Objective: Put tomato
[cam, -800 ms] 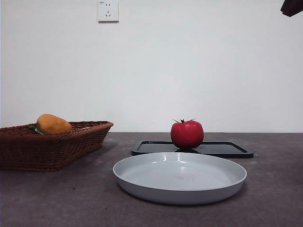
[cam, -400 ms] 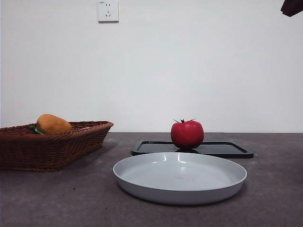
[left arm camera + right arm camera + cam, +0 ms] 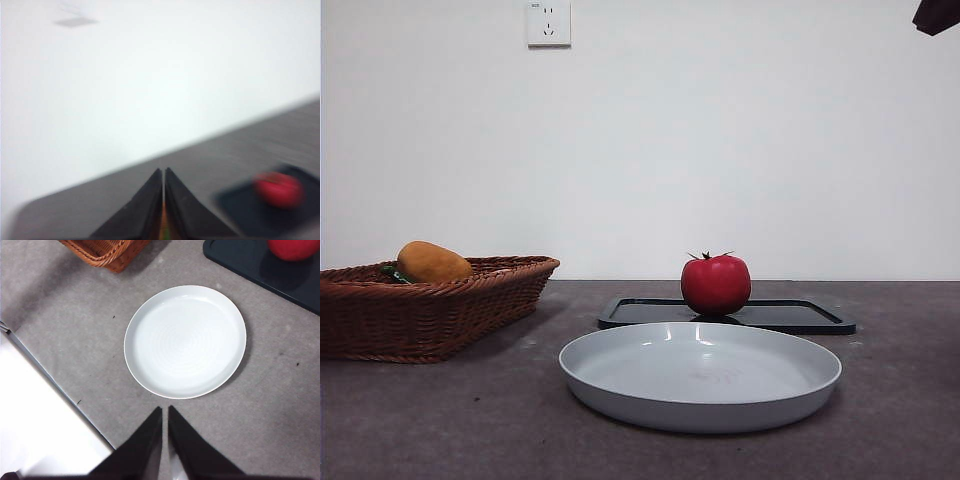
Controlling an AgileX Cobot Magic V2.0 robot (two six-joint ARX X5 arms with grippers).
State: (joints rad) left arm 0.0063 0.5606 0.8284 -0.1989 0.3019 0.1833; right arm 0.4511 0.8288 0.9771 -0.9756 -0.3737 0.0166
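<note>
The tomato (image 3: 715, 285), round, glossy red with a small green calyx, rests on a flat black tray (image 3: 800, 316) behind the grey plate (image 3: 700, 375). In the right wrist view my right gripper (image 3: 165, 409) hovers high above the table near the plate (image 3: 185, 340), jaws shut and empty, with the tomato (image 3: 295, 247) far off at the picture's edge. The left wrist view is blurred. There my left gripper (image 3: 164, 171) is shut and empty, well away from the tomato (image 3: 278, 190) on its tray (image 3: 240, 206).
A brown wicker basket (image 3: 420, 305) at the left holds an orange-brown oblong item (image 3: 433, 262). A wall socket (image 3: 548, 22) sits high on the white wall. An arm's black tip (image 3: 937, 15) shows at the top right corner. The table's edge (image 3: 55, 385) runs beside the plate.
</note>
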